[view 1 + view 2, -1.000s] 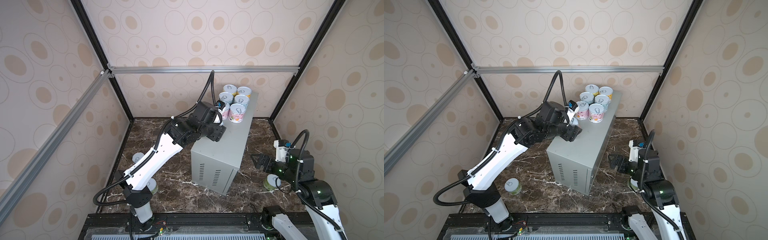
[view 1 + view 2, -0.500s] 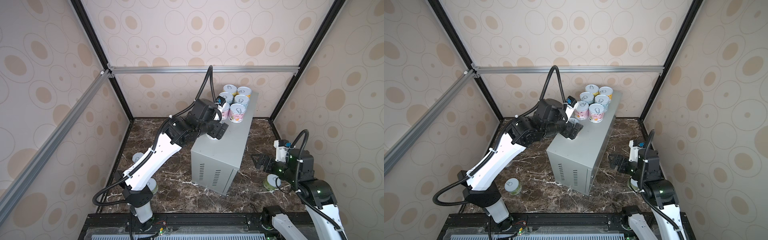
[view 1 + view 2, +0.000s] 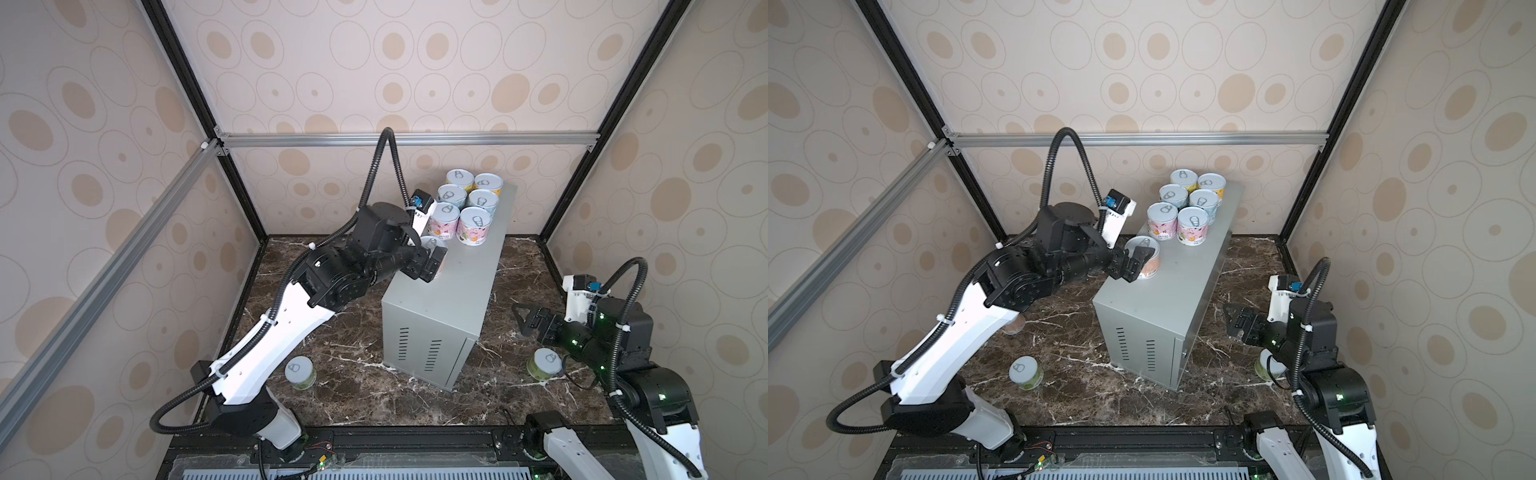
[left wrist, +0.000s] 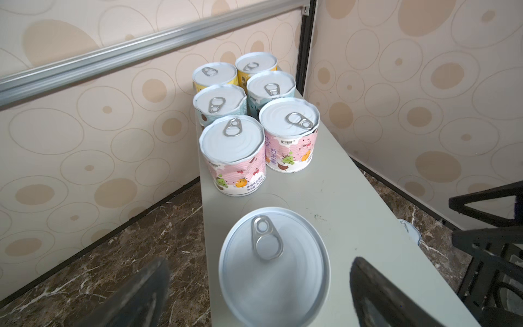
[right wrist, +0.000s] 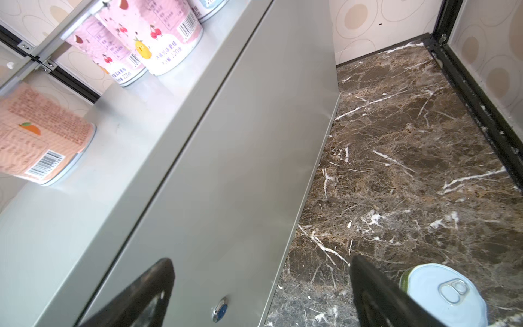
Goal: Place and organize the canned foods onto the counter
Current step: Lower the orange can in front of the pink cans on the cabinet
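My left gripper (image 4: 260,263) has just spread wide off the salmon can (image 3: 1152,267), which now stands on the counter (image 3: 1177,291) near the pink cans (image 3: 1162,227) (seventh up there, I reckon), so this placement looks done.

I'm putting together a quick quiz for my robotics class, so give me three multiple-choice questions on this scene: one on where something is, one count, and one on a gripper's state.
1. Where does the salmon can stand?
A) on the marble floor
B) on the counter, apart from the six grouped cans
C) stacked on a pink can

2. How many cans stand on the counter?
A) five
B) seven
C) ten

3. How is the left gripper?
A) shut on a lifted can
B) open, jaws either side of the salmon can
C) open above the floor

Key:
1 B, its base rests on the counter with bare metal between it and the group.
2 B, six grouped plus the salmon one.
3 B, the left wrist view shows gaps between both fingers and the can.
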Tool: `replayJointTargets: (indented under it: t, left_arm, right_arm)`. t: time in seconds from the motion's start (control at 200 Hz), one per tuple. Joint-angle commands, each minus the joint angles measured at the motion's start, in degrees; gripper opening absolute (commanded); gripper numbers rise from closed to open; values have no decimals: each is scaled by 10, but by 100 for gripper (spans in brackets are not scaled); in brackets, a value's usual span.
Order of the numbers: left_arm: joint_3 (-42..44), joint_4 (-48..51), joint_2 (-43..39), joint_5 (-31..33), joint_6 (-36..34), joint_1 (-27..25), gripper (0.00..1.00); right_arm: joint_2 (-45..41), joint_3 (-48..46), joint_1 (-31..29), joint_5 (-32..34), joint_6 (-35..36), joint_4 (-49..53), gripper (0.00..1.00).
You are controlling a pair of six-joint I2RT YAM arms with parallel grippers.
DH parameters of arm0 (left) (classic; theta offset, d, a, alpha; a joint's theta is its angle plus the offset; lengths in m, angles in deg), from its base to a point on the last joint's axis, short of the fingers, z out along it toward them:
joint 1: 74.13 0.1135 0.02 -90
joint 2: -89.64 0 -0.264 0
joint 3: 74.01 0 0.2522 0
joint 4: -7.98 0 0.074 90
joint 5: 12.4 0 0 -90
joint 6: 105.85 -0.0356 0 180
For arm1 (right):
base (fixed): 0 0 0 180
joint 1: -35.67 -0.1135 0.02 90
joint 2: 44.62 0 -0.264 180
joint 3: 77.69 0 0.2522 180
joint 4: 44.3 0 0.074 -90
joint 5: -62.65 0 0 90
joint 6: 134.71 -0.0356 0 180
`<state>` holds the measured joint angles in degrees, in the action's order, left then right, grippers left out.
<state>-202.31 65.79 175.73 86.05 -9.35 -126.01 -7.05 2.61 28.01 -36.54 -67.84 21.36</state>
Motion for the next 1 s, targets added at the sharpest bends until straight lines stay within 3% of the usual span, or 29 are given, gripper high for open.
replayJointTargets:
  t: [0.0,0.2,0.43,0.995]
  left_arm:
    - [56,-67,-57,10,8,-5,98]
    - [193,-149,-142,17,29,-5,90]
    - [282,-197,-178,23,58,-7,86]
    - [330,-259,-166,27,89,-9,77]
  right_arm:
    - [4,27,-3,5,18,21,99]
    - [9,40,-3,0,16,24,99]
    - [8,28,-3,-1,15,20,99]
    - [9,0,-2,-10,15,4,99]
